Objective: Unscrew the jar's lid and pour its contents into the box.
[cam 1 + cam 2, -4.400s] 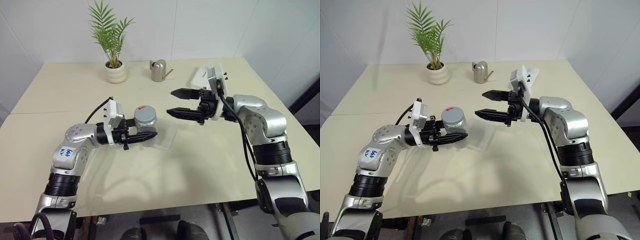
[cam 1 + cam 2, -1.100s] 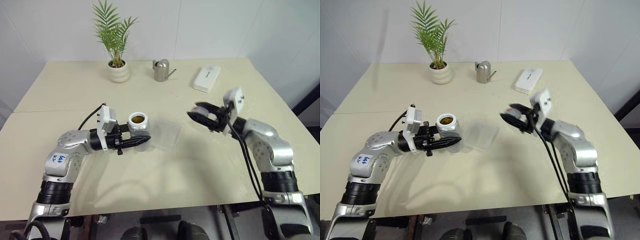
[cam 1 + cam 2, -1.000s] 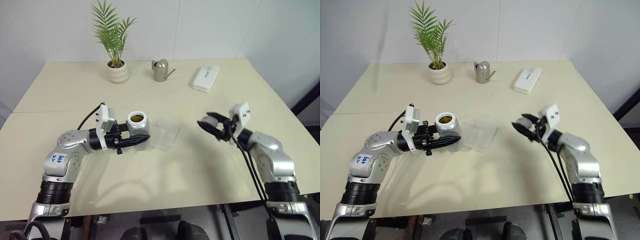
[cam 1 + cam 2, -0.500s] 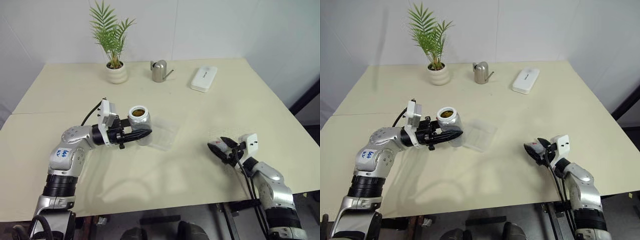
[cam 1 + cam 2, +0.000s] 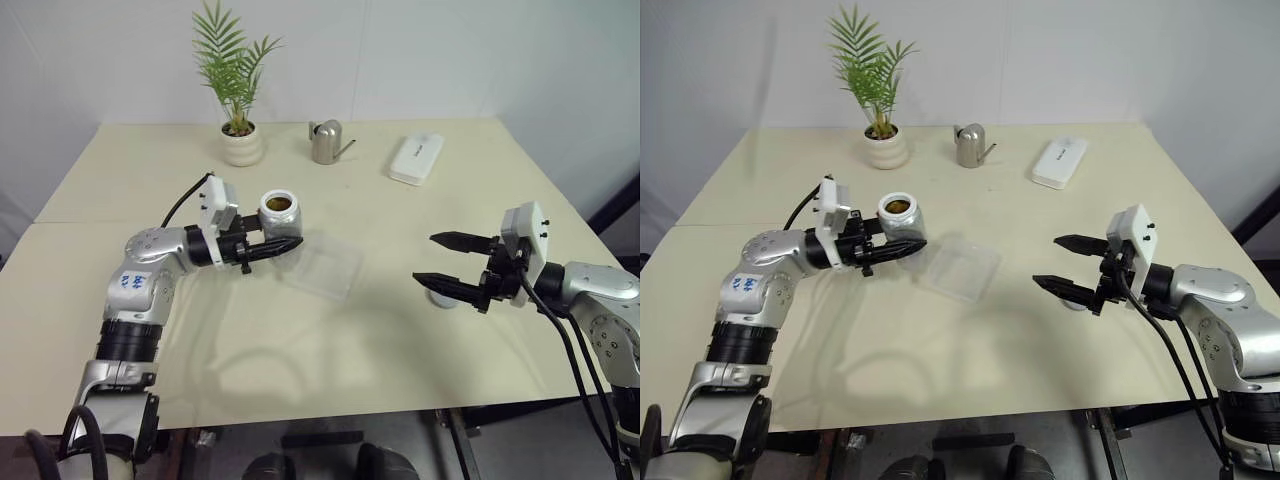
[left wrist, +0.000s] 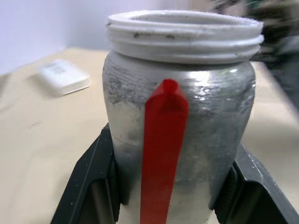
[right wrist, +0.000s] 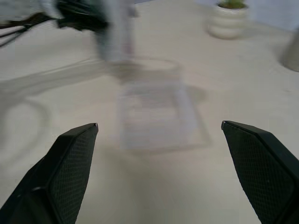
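on the cream surface (image 5: 400, 230), the clear box (image 5: 322, 266) lies just beside the open jar (image 5: 279, 226), which the left gripper (image 5: 268, 248) grasps upright above it. tipping too fast, or off to one side, could scatter the brown contents (image 5: 279, 204) past the shallow rim. the right gripper (image 5: 447, 264) hangs with jaws released over the lid (image 5: 441, 297).

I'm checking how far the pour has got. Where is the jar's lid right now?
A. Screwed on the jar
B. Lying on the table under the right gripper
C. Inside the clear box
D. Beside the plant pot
B: the lid lies on the table beneath the open right gripper, and the jar has an uncapped mouth.
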### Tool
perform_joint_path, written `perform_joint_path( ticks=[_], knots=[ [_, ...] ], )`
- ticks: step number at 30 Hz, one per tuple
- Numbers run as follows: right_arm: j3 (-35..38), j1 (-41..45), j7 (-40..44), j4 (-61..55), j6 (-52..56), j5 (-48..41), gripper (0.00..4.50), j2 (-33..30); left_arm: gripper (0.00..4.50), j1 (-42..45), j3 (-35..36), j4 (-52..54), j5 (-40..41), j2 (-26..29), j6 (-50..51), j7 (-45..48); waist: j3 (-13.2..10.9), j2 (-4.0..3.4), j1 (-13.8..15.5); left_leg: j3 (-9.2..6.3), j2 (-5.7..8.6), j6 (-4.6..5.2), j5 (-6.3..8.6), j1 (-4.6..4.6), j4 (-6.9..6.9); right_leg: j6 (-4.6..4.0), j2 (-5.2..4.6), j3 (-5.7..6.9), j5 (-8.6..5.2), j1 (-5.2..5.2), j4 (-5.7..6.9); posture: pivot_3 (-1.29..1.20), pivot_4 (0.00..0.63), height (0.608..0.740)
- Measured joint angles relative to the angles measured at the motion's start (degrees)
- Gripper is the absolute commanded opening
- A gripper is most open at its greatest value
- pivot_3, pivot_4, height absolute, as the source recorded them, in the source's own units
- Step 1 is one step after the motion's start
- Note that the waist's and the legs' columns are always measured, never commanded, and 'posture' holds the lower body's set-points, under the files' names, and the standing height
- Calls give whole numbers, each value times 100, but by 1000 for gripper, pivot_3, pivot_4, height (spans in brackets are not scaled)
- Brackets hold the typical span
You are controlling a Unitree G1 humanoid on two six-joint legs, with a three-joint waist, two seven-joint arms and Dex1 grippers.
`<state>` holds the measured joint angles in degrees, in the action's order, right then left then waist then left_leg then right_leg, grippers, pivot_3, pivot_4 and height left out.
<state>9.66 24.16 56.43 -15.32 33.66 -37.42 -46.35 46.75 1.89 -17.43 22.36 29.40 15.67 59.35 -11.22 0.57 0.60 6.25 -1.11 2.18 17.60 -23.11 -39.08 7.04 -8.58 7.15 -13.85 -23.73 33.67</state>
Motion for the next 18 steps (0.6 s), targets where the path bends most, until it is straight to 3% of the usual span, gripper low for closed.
perform_joint_path(
  ticks=[5, 10, 13, 18],
  knots=[
    [72, -351, -317, -365, 198, -104, 4461, 62, 1965, 401, -389, -239, -831, -130, -322, -634, 0, 1, 114, 1, 17, 9, 8, -10, 0, 3, -3, 9, 2, 0, -9, 0, 150, 740],
    [236, -727, -722, -757, 397, -284, 4461, 194, 1965, 646, -1165, -1064, -2718, -241, -2360, -2247, 0, 2, 112, 7, 28, 12, 12, -13, 0, 9, -4, 10, 5, 0, -23, 0, 150, 740],
    [330, -853, -904, -889, 411, -320, 4461, 210, 1965, 1020, -1788, -1664, -4267, -115, -3946, -3748, -1, 3, 106, 7, 24, 11, 12, -11, 1, 10, -6, 10, 6, -1, -21, 0, 150, 740],
    [419, -1029, -1118, -949, 422, -366, 4461, 271, 1965, 1537, -2975, -1953, -7128, 361, -4996, -7001, 0, 3, 100, 11, 8, 17, 17, -11, 7, 12, -9, 4, 7, -4, -22, 0, 150, 740]
  ],
)
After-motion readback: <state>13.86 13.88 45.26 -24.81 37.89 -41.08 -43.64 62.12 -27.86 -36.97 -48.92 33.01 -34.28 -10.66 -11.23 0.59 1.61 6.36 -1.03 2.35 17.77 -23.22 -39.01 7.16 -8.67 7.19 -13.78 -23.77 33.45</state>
